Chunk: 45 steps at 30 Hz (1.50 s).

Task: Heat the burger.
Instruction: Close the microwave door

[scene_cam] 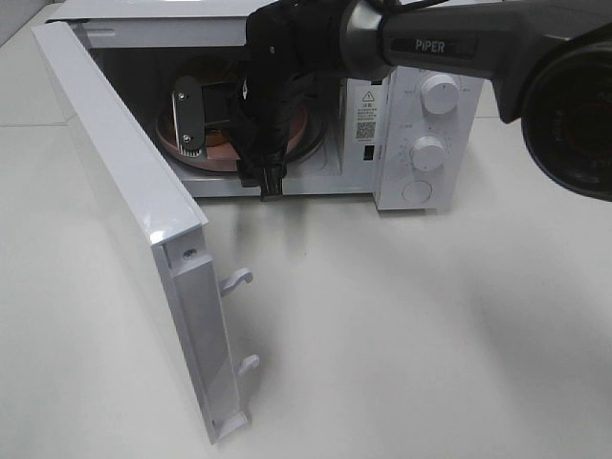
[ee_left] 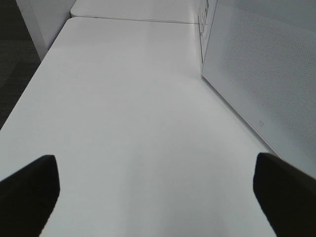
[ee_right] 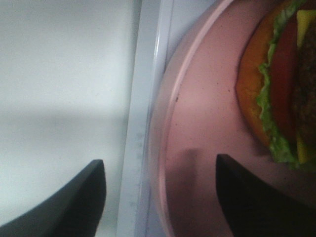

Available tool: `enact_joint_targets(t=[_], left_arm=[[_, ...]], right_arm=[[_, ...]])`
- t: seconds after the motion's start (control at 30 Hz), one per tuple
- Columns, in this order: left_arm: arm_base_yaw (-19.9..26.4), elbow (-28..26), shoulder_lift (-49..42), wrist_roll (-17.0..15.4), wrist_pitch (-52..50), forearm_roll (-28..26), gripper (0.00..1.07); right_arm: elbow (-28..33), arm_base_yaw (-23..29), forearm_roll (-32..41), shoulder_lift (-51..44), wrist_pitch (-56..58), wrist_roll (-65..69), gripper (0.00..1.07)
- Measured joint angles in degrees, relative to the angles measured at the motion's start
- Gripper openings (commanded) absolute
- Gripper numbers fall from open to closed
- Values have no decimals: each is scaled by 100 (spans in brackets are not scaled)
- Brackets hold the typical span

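Burger on pink dish, just outside spread jaws of R gripper

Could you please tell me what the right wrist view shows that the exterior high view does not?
Only the right wrist view shows the burger's lettuce, tomato and cheese layers. Only the exterior high view shows the microwave's open door and its two knobs. Both show the pink dish in the microwave and the open right claw over its rim.
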Motion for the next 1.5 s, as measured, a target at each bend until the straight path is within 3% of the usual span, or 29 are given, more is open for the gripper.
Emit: enact_joint_targets(t=[0.17, 1.0, 1.5], left_arm=[[0, 0, 0, 0, 0, 0, 101], [0, 0, 0, 0, 0, 0, 101], [0, 0, 0, 0, 0, 0, 101]], right_arm=[[0, 0, 120, 0, 29, 481, 79], [46, 0, 298, -395, 779, 596, 78], [1816, 0, 304, -1524, 544, 584, 76]])
